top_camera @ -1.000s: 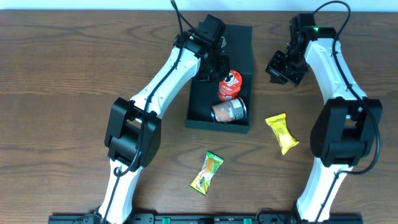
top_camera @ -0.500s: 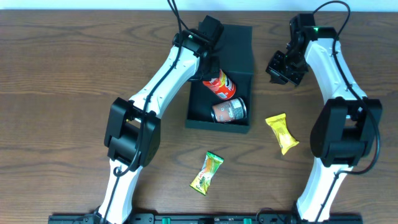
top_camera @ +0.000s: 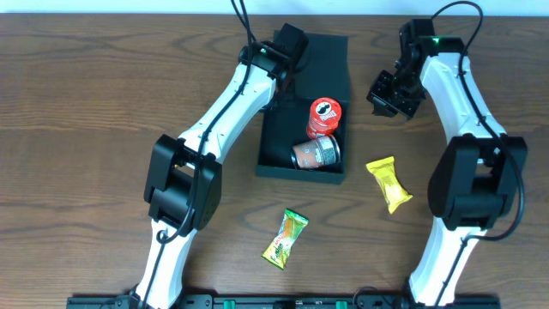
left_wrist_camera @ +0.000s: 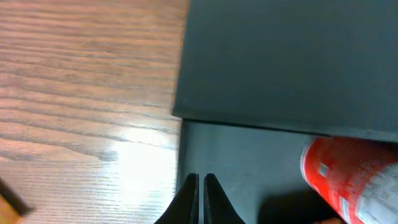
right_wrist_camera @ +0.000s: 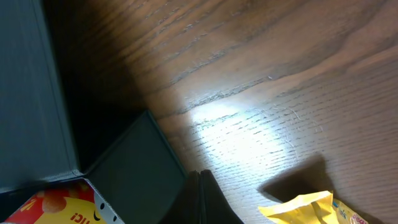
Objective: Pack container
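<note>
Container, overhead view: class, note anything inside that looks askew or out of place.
The grey can lies on its side in the container; the red can beside it stands on end. Nothing looks spilled.

Dark wood-grain table point(top_camera: 86, 103) catches a bright glare in the wrist views.

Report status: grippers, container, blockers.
Left gripper jaws shut, empty, over container. Right gripper shut, empty. Red can, grey can inside; yellow packet, green packet outside. Nothing blocking.
</note>
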Controlling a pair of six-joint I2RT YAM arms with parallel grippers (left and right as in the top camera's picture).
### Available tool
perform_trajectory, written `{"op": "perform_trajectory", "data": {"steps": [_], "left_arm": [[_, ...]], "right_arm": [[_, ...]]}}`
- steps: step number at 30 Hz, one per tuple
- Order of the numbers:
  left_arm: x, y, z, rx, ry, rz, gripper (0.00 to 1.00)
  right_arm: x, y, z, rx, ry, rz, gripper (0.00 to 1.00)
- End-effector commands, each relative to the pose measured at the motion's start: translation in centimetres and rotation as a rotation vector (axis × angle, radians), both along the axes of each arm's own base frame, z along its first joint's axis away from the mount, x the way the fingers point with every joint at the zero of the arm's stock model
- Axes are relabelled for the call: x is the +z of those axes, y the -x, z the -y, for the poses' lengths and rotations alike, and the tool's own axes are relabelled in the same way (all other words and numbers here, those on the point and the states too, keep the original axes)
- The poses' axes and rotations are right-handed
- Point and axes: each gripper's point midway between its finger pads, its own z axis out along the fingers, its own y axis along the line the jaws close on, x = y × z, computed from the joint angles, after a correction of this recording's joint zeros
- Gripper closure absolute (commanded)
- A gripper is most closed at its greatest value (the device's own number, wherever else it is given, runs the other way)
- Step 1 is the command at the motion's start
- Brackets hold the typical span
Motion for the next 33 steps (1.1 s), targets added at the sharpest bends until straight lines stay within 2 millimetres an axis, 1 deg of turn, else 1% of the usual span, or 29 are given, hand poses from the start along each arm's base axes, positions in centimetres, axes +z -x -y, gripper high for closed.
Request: {"op": "perform_trajectory", "data": {"steps": [1, 4, 5, 6, 9, 11, 13, 18, 21, 28, 33], "left_arm": [[-0.4, 1.0, 2.8, -0.08, 0.146, -0.076, 0.94], [0.5, 1.5, 5.4, -0.13, 0.312, -0.114, 0.94], [0.8, 1.5, 6.0, -0.14, 0.351, -0.12, 0.94], [1.0, 1.5, 6.3, -0.146, 0.372, -0.122, 0.94], [1.1, 1.4, 6.2, -0.146, 0.383, -0.126, 0.94], [1.4, 1.6, 6.5, -0.161, 0.414, -0.139, 0.94], [2.2, 1.9, 7.1, -0.178, 0.483, -0.158, 0.95], [4.2, 1.3, 7.9, -0.201, 0.598, -0.155, 0.94], [4.4, 1.3, 8.2, -0.21, 0.611, -0.152, 0.94], [4.4, 2.3, 9.5, -0.24, 0.611, -0.163, 0.94], [4.2, 2.4, 9.6, -0.24, 0.592, -0.161, 0.94]], "right_arm": [[-0.4, 0.2, 0.1, 0.015, 0.016, -0.01, 0.98], [-0.4, 0.2, 0.1, 0.015, 0.016, -0.01, 0.98], [-0.4, 0.2, 0.1, 0.015, 0.016, -0.01, 0.98], [-0.4, 0.2, 0.1, 0.015, 0.016, -0.011, 0.98], [-0.4, 0.3, 0.1, 0.015, 0.016, -0.014, 0.98], [-0.4, 0.3, 0.1, 0.022, 0.018, -0.012, 0.98], [-0.4, 0.3, 0.2, 0.022, 0.02, -0.012, 0.98], [-0.4, 0.3, 0.2, 0.022, 0.02, -0.012, 0.98], [-0.4, 0.2, 0.2, 0.022, 0.02, -0.009, 0.98], [-0.4, 0.2, 0.2, 0.022, 0.02, -0.007, 0.98], [-0.4, 0.2, 0.2, 0.022, 0.023, -0.008, 0.98]]}}
